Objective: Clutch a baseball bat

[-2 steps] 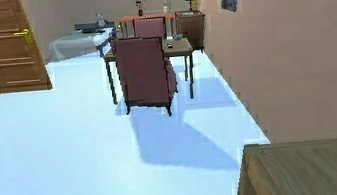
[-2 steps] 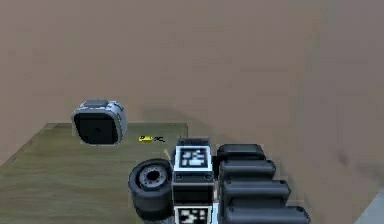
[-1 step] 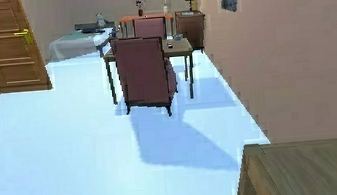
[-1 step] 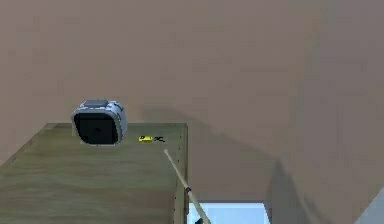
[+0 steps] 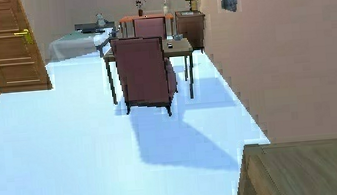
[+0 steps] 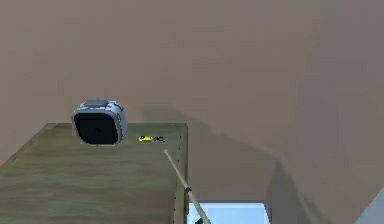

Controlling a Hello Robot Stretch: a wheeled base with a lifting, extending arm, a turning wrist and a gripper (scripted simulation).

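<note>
A long thin pale wooden stick [image 6: 183, 185], shaped like a baseball bat, runs along the right edge of a wooden top [image 6: 90, 180] in the arm side view. It slants from near the top's far corner down to the picture's bottom edge. Whether it lies on the top or leans against its side cannot be told.
On the wooden top stand a grey box-shaped clock [image 6: 99, 122] and a small yellow object [image 6: 148, 139], with a plain wall behind. In the forward view, a dark red armchair [image 5: 144, 72] stands at a small table [image 5: 178, 50]. A wooden door [image 5: 7, 43] is at left and a wooden surface [image 5: 303, 170] at bottom right.
</note>
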